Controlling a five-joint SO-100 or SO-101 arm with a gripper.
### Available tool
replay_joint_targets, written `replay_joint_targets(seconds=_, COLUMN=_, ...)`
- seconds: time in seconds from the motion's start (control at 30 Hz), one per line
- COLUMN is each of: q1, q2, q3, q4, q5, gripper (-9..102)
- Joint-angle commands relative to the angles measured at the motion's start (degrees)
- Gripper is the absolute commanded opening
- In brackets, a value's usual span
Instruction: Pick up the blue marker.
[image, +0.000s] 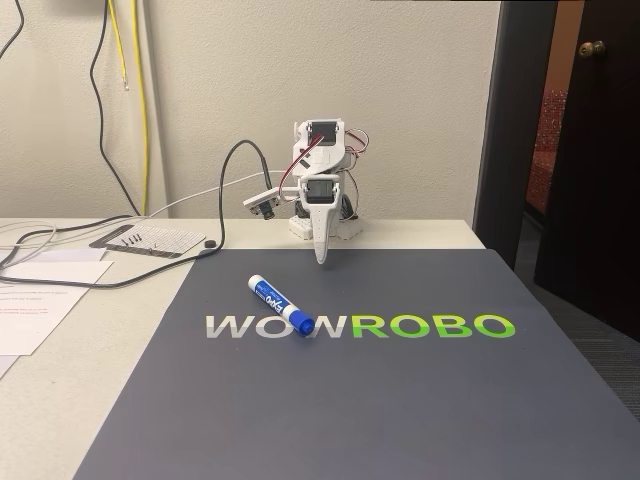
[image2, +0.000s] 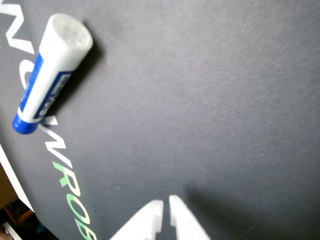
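- The dark mat (image: 400, 400) with its printed logo (image: 360, 326) is my landmark and covers most of the table (image: 60, 390).
- The blue marker (image: 280, 305) lies flat across the logo's left letters, cap nearest the fixed camera.
- My gripper (image: 322, 258) hangs tip-down behind the logo, fingertips nearly together, holding nothing, well apart from the marker.

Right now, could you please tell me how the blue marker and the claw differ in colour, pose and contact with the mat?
The blue marker is white with a blue label and cap; the claw is plain white. The marker lies flat and diagonal on the dark mat; the claw points steeply downward. The marker rests on the mat; the claw hangs behind it, apart, nearly closed and empty. Both sit over the mat.
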Motion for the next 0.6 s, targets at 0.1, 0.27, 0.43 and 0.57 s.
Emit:
replay_joint_targets(seconds=0.1, q1=1.0, q2=3.4, q3=-2.5, q4=0.2, q5=0.1, gripper=0)
replay_joint_targets(seconds=0.27, q1=1.1, q2=3.4, q3=-2.5, q4=-0.1, q5=-0.3, gripper=0)
replay_joint_targets(seconds=0.43, q1=1.1, q2=3.4, q3=-6.2, q4=2.1, q5=0.2, gripper=0)
replay_joint_targets(seconds=0.57, q1=1.4, q2=3.4, q3=-9.5, q4=4.8, q5=-0.6, gripper=0)
